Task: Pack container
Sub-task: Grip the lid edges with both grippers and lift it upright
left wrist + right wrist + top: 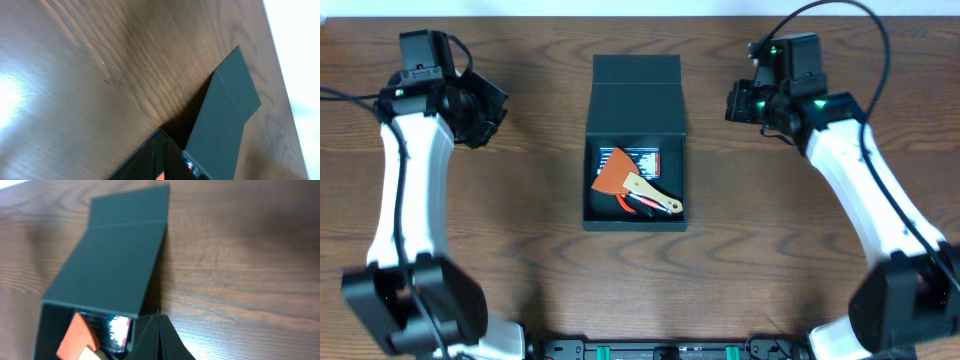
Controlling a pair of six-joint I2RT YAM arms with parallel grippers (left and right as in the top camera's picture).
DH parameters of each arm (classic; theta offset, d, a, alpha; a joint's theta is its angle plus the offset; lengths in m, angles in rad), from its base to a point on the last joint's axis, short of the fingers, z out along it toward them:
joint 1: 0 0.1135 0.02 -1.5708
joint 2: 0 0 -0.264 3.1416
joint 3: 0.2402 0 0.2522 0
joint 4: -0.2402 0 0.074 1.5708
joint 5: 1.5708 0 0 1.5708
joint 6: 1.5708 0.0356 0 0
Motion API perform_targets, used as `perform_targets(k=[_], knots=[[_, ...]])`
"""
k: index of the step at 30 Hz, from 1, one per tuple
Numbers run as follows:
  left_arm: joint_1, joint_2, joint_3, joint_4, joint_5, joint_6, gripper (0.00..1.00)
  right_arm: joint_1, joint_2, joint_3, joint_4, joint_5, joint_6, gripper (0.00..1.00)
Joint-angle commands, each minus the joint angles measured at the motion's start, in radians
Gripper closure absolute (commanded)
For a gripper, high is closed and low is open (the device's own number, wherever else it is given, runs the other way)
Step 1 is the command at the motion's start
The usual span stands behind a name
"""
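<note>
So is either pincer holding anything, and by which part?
Nothing held: left pincer and right pincer are shut empty, apart from the square black-green cardboard box.

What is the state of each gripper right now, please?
Left gripper: closed, holding nothing.
Right gripper: closed, holding nothing.

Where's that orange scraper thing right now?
In the overhead view, the orange scraper lies inside the open black box, in the middle of the table.
</note>
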Motion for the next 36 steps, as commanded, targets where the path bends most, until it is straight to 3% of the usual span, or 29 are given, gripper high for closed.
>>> perform_targets(k=[1, 14, 27, 36], knots=[[0.021, 0.078, -0.004, 0.014, 0.140, 0.012, 0.94, -0.005, 0.062, 0.017, 0.016, -0.005, 0.095, 0.99], [0.026, 0.315, -0.004, 0.103, 0.367, -0.003, 0.94, -0.005, 0.264, 0.017, 0.101, -0.118, 0.255, 0.99], [0.003, 0.450, -0.004, 0.149, 0.428, -0.006, 0.94, -0.003, 0.385, 0.017, 0.186, -0.215, 0.344, 0.99], [-0.063, 0.503, -0.004, 0.269, 0.471, -0.056, 0.94, 0.000, 0.429, 0.017, 0.242, -0.251, 0.378, 0.99]])
